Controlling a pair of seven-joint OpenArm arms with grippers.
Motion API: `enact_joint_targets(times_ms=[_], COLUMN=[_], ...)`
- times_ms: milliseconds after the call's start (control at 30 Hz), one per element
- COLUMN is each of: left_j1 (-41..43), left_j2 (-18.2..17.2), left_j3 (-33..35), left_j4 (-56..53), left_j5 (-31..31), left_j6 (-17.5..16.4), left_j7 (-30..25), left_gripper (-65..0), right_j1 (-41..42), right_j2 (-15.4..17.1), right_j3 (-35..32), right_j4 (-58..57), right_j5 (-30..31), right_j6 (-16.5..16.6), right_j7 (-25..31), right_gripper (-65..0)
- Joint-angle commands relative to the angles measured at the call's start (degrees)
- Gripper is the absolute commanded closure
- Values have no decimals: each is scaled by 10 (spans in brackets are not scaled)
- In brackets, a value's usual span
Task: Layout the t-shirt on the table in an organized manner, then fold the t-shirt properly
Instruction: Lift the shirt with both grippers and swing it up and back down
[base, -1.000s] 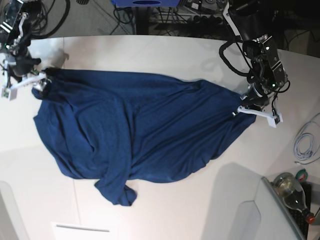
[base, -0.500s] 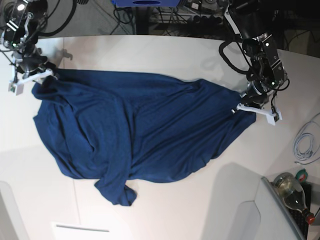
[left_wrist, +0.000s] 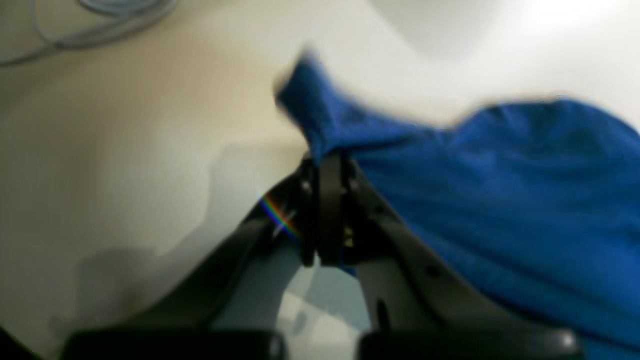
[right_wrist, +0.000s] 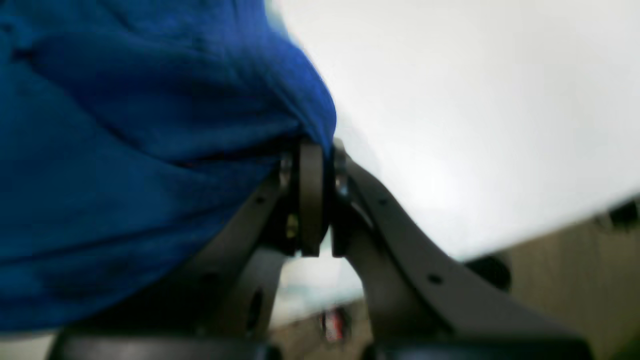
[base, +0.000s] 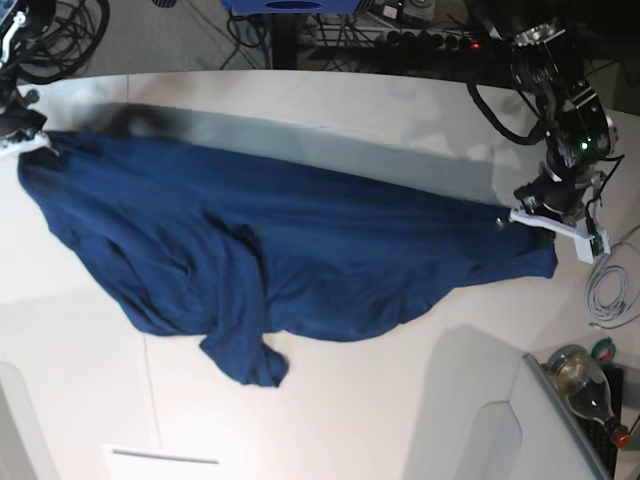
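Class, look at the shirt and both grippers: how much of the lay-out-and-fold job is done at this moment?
Done: both ends are gripped. The left gripper and the right gripper are shut on the t-shirt.
In hand: the shirt hangs stretched between them above the table, casting a shadow along its far edge.
Left: the near edge is bunched, one flap twisted; it is not flat, and no fold is made.

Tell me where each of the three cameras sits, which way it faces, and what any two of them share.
Base: overhead, looking down on the table and the spread t-shirt; both arms show, right hand at far left, left hand at right.
Left wrist: behind the left hand, looking along its closed fingers at pinched fabric and a cable.
Right wrist: behind the right hand, likewise clamped on cloth.
Shared: all three show the t-shirt and table.
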Motion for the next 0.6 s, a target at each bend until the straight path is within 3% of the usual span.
enact_joint_targets(times_ms=[0,367,567], left_j1=[11,20,16], left_j2=[-7,-8,-7], left_j3=[-4,-3,3], left_j4=[20,13,-42], left_j5=[3,6,46], left_j6=[3,3,3], left_j7=[-1,4,2], left_gripper=[0,0,0], right_j1=[0,7,11], right_j2=[5,5,6], right_j3=[5,1,1], right_j4=[10,20,-23], right_j5=[3,2,0], right_j6=[0,0,-2], right_j7=[2,-7,-7], right_gripper=[0,0,0])
